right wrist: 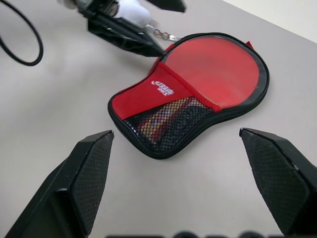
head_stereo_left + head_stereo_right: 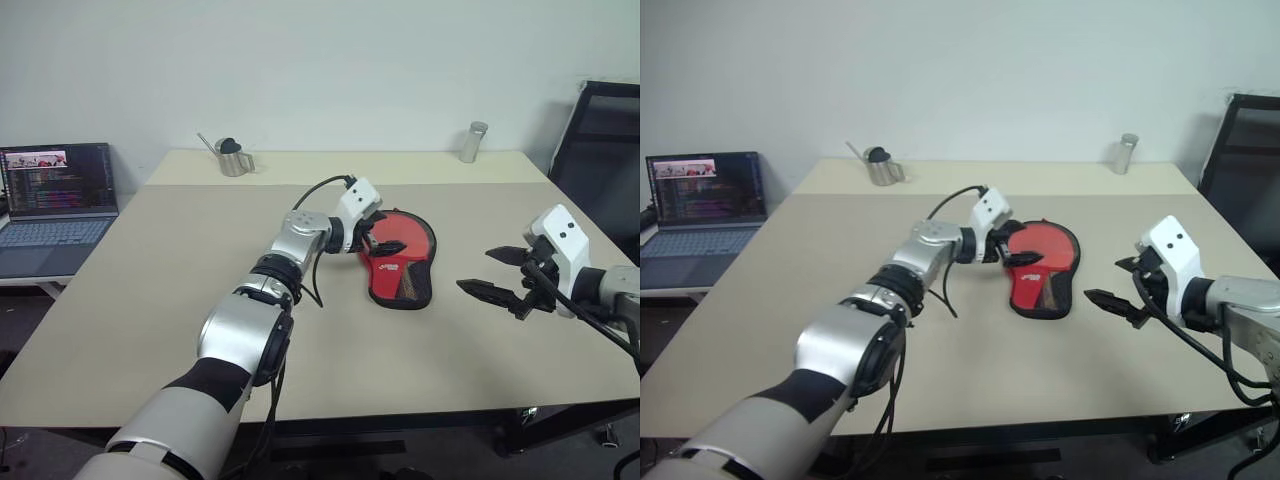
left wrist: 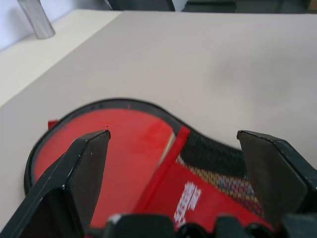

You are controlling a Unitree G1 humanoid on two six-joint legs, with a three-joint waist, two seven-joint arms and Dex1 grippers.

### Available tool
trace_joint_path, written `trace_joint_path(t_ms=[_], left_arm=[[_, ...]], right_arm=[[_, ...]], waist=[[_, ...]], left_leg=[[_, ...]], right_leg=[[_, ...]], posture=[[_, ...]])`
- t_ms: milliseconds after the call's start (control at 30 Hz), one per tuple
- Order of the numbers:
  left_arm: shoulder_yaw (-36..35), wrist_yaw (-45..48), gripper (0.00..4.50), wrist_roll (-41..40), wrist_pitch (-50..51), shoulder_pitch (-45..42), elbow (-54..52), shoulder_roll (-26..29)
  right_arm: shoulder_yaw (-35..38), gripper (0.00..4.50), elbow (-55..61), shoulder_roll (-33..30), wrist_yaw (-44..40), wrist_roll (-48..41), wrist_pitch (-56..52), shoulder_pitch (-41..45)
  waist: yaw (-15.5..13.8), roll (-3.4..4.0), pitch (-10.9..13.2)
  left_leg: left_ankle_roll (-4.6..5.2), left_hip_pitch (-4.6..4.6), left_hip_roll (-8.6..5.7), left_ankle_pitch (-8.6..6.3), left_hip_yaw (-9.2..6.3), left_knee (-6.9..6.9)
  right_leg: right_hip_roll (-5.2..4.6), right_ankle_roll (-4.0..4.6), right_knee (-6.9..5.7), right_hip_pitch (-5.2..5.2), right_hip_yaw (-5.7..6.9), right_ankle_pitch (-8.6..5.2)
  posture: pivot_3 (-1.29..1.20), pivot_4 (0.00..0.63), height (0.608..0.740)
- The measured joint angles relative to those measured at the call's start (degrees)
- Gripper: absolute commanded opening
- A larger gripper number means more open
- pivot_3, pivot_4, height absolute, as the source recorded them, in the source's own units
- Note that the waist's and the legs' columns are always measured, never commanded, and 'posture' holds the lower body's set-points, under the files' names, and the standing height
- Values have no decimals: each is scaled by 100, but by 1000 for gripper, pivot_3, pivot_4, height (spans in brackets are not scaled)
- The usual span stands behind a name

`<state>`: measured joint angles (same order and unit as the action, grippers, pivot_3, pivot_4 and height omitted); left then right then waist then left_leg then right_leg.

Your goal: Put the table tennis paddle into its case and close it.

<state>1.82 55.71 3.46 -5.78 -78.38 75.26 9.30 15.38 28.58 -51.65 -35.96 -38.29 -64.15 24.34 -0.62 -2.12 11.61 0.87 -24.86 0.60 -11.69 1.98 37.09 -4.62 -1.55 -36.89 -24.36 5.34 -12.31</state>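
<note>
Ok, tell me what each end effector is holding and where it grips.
Nothing is held. Left end effector hangs open above the case; right end effector is open beside it.

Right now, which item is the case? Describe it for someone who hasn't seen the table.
On the beige table, look just right of centre, between the two grippers. The case lies flat there: paddle-shaped, black-edged, with a round red face, a red panel with white lettering and a mesh pocket. The other tabletop items are metal, by the far edge.

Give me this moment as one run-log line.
paddle: lying in case | case: closed, flat on table | left claw: open, over case | right claw: open, apart from case
</note>
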Motion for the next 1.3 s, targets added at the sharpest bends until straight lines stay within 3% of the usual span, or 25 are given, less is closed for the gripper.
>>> trace_joint_path(t_ms=[267, 533, 833, 1233, 1300], left_arm=[[-329, 1125, 4500, -316, -240, 681, -429, 1040], [-512, 1479, 4500, -769, 235, 1845, -2056, 1804], [-502, 1255, 4500, -1111, 1182, 2607, -3803, 1952], [-439, 1116, 4500, -1234, 1543, 2810, -4294, 1978], [-439, 1116, 4500, -1240, 1552, 2811, -4329, 1982]], right_arm=[[-772, 4476, -1518, 1031, 305, 384, 397, 891], [-1499, 4476, -3901, 1950, 617, 1472, 1379, 1796], [-1667, 4476, -6209, 2676, 799, 2309, 2574, 2547], [-1416, 4476, -7699, 2994, 800, 2510, 3171, 3095], [-1444, 4100, -7712, 3025, 736, 2596, 3200, 3110]], waist=[[63, 2, 0], [58, 4, 1], [73, 7, 1], [94, 11, -2], [95, 12, -3]], left_leg=[[0, 1, -3, 0, 3, 4], [-1, 0, -7, 1, 1, 4], [-3, 4, -6, 3, 0, 8], [-5, 13, 3, 5, 4, 8], [-6, 14, 6, 5, 4, 8]], right_leg=[[1, 2, -5, 0, -5, 2], [2, 28, -8, 1, -8, 19], [2, 30, -17, 3, -10, 22], [13, 36, -19, 7, -18, 25], [16, 36, -20, 7, -19, 26]], posture=[[0, 150, 740], [0, 150, 740], [0, 150, 740], [0, 150, 740], [0, 150, 740]])
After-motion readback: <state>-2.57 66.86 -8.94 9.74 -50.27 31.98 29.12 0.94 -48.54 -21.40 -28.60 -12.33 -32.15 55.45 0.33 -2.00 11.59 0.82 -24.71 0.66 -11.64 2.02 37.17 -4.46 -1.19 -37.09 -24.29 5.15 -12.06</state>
